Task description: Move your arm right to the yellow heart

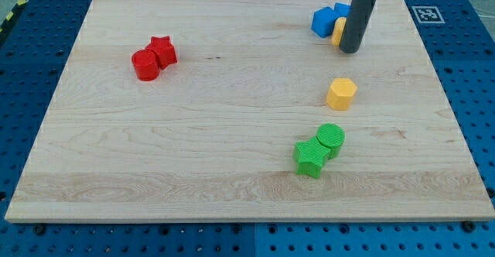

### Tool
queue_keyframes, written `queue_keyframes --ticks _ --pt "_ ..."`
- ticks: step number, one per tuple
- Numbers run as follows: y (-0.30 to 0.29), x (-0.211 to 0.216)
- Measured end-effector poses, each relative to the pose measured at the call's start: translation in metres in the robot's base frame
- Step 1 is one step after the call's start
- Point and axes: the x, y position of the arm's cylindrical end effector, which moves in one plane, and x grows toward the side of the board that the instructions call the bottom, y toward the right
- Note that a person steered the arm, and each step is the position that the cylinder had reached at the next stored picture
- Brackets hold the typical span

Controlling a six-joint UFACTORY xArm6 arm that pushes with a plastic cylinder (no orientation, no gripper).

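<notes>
At the surface's [232,179] top right, my tip [349,51], a bare rod without jaws to open or close, stood against the half-hidden yellow heart [339,31] beside two blue blocks [323,22], where overshooting risked shoving all three.

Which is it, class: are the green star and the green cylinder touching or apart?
Touching. The camera view shows the green star pressed against the green cylinder, with no board showing between them.

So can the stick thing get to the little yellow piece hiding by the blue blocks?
Probably yes. My tip already sits right against the yellow block, with nothing between them. The rod hides most of it, so its heart shape cannot be confirmed. The blue blocks crowd its far side.
</notes>
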Motion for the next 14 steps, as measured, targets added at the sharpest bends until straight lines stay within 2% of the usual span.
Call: queue_keyframes --ticks 1,2,4,5,6,8,9,10,13,14 --pt "-0.025 -0.036" --pt "-0.023 -0.043" --pt "0.061 -0.038" --pt "0.117 -0.022" --pt "0.145 -0.022" --pt "0.087 -0.114" --pt "0.058 -0.139" --pt "0.048 -0.140" --pt "0.099 -0.140" --pt "0.097 -0.140"
